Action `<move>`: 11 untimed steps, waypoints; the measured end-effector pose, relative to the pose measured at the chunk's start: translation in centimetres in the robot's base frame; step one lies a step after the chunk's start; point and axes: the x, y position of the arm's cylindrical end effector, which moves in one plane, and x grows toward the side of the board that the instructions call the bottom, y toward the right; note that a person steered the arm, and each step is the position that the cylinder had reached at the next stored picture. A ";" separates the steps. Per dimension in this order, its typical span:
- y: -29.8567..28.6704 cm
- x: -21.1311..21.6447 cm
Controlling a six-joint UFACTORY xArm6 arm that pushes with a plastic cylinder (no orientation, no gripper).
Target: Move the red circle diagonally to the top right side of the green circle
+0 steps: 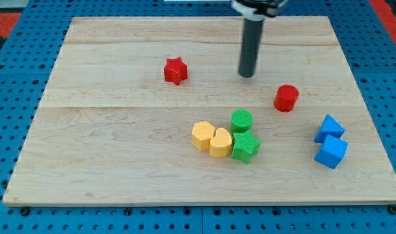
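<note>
No pincer on this rig, so nothing is held; my tip rests on the bench, up-left of the red circle. That circle already sits up-right of the green circle; I judge little remains.

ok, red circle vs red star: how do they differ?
Shape: the red circle is a plain round cylinder; the red star has pointed lobes.
Place: the circle sits to the view's right of my tip and a bit lower; the star sits to the tip's left.
Neighbours: the circle is nearer the green circle.
Shared: both red, both standing alone, neither touching the tip.
</note>
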 end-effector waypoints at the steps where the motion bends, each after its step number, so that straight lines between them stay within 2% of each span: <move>1: 7.4 0.4; 2: 8.0 5.1; 3: 8.6 6.4; 4: 8.4 9.9; 5: 3.0 10.2; 6: -2.5 8.4; 7: -1.8 7.0; 8: 0.4 9.4; 9: 0.1 11.5; 10: 4.6 10.0; 11: 3.5 9.0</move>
